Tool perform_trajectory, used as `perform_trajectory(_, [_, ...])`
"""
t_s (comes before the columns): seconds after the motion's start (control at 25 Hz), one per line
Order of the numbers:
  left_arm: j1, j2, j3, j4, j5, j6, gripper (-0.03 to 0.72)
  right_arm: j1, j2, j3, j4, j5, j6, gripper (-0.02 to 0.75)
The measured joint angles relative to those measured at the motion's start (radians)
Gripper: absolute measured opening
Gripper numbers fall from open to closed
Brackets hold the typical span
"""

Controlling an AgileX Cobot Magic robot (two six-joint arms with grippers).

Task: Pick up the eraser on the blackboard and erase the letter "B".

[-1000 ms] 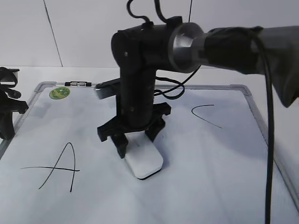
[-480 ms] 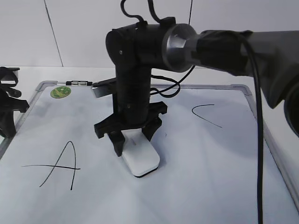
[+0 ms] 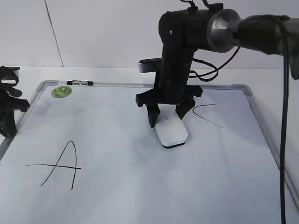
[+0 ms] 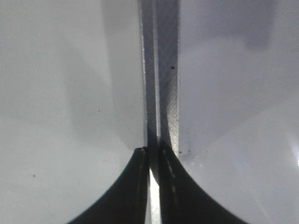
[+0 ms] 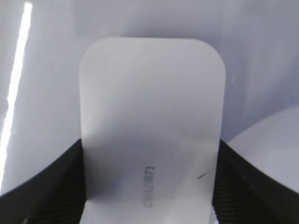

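Note:
The white eraser [image 3: 171, 133] lies flat on the blackboard [image 3: 140, 186], a white board with a silver frame, near its middle right. My right gripper [image 3: 166, 117] is shut on the eraser, jaws on both long sides; in the right wrist view the eraser [image 5: 150, 135] fills the frame with grey lettering, held by the right gripper [image 5: 149, 186]. No letter "B" shows on the board. My left gripper [image 3: 7, 109] rests at the board's left edge; in the left wrist view the left gripper [image 4: 153, 161] has its fingers shut over the frame edge [image 4: 166, 70].
A slanted black "A" [image 3: 58, 163] is at the board's front left and a curved "C" [image 3: 205, 114] just right of the eraser. A round green sticker [image 3: 60, 92] sits at the back left corner. The right arm [image 3: 252, 32] reaches in from the upper right.
My right gripper has slid the eraser across the board from left of centre to the right and farther back, close to the "C". The left gripper has not moved.

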Motion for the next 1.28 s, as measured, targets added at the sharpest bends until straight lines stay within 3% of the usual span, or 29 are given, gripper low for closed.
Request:
perform_trajectory(0.48, [0.000, 0.000, 0.000, 0.000, 0.001, 0.000, 0.029, 0.021, 0.002, -0.002, 0.036, -0.002, -0.036, 0.555])
perform_trajectory(0.96, [0.000, 0.000, 0.000, 0.005, 0.004, 0.000, 0.029, 0.222, 0.017, -0.028, 0.072, -0.017, -0.057, 0.555])
perform_trajectory(1.28, [0.000, 0.000, 0.000, 0.001, 0.004, 0.000, 0.029, 0.191, 0.023, -0.040, 0.095, -0.010, -0.057, 0.555])
